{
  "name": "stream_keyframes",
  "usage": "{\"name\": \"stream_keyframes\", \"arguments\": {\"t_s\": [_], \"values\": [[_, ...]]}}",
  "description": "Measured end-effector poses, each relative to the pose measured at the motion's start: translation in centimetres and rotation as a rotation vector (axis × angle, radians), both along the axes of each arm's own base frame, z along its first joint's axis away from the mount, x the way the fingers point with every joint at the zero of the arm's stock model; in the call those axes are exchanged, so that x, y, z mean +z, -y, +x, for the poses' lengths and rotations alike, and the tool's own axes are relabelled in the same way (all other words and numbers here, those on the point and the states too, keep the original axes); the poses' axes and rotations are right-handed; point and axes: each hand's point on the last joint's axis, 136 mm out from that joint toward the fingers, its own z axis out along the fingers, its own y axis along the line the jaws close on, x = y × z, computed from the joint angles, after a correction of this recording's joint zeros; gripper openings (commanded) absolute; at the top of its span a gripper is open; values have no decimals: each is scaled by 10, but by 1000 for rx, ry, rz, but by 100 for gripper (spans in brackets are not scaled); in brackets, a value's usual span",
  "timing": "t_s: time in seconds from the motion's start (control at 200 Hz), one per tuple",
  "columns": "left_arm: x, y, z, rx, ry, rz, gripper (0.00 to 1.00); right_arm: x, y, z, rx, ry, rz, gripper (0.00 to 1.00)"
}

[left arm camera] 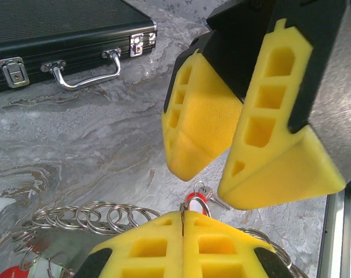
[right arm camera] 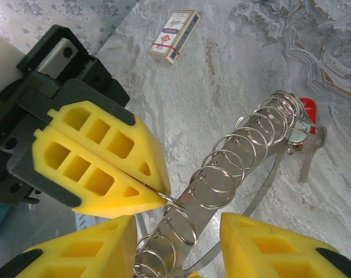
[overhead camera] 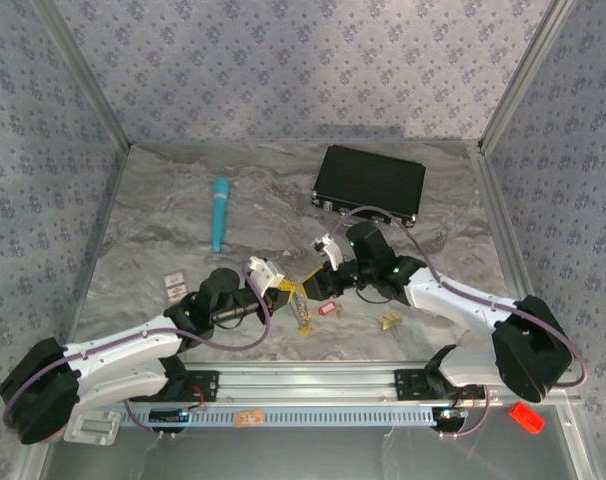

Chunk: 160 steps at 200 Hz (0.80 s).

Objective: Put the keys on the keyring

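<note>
The left pincer (left arm camera: 183, 225) is clamping the thin wire of the keyring (right arm camera: 258, 198) between closed pads, near the middle of the table (overhead camera: 463, 250). The right pincer (right arm camera: 178, 225) is standing open, its fingers straddling the row of small split rings (right arm camera: 222, 168) strung on the loop. A key with a red tag (right arm camera: 307, 108) seems to be hanging at the loop's far end. Another key (overhead camera: 388, 320) is lying loose at four o'clock from the pincers.

The step looks like feeding a key on. The left grip needs to be firm, and the right should be closing on one ring or key, not the whole row.

Room between the two pincers is tight. The black case (overhead camera: 370, 185) at one o'clock and the teal tube (overhead camera: 220, 213) at ten o'clock are lying well apart, leaving open table. The near rail (overhead camera: 303, 385) is sitting close at six o'clock.
</note>
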Motion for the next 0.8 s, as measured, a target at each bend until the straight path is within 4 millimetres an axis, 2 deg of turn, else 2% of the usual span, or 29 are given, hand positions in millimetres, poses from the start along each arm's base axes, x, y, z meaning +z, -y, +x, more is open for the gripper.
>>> {"name": "stream_keyframes", "arguments": {"t_s": [0.215, 0.445, 0.645, 0.8], "values": [[1, 0, 0, 0, 2, -3, 0, -17, -3, -1, 6, -44, -47, 41], [1, 0, 0, 0, 3, -2, 0, -17, -8, -7, 38, -43, -43, 15], [-1, 0, 0, 1, -1, 2, 0, -15, -8, -12, 68, -8, -45, 12], [-3, -1, 0, 2, -7, 9, 0, -9, -12, -27, 138, 122, -69, 11]]}}
